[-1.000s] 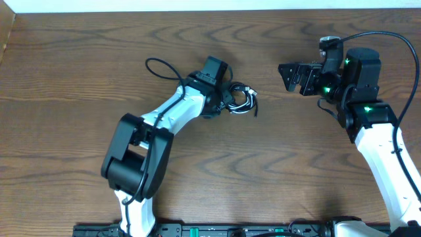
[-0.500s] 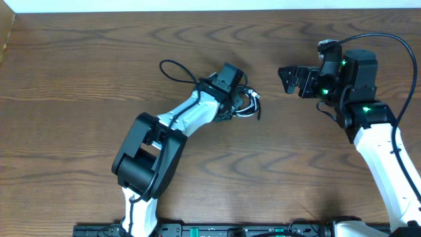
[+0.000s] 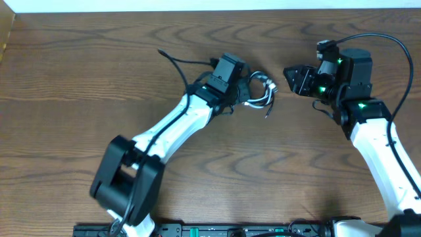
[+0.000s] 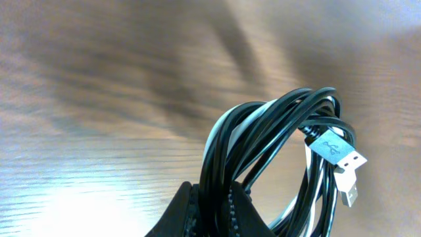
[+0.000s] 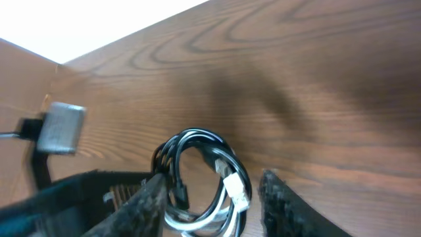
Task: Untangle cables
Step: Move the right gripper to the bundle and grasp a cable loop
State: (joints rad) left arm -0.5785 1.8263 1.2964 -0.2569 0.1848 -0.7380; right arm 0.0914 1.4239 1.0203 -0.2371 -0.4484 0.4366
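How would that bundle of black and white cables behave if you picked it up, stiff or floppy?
Probably floppy: the cables sit in loose, uneven loops, and one thin end trails free. Likely light, since a single pinch by the left fingers seems to carry the whole bundle. The plugs stick out, so they may swing or snag.

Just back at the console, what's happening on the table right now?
The left tool is shut on a coiled bundle of thin black and white cables. It grips one side of the loop and appears to hold it up off the brown wooden table. The two cables are wound together, with their silver plug ends at the far side of the loop. The right tool sits close beside the bundle with its jaws apart, touching nothing. No separating has begun yet.
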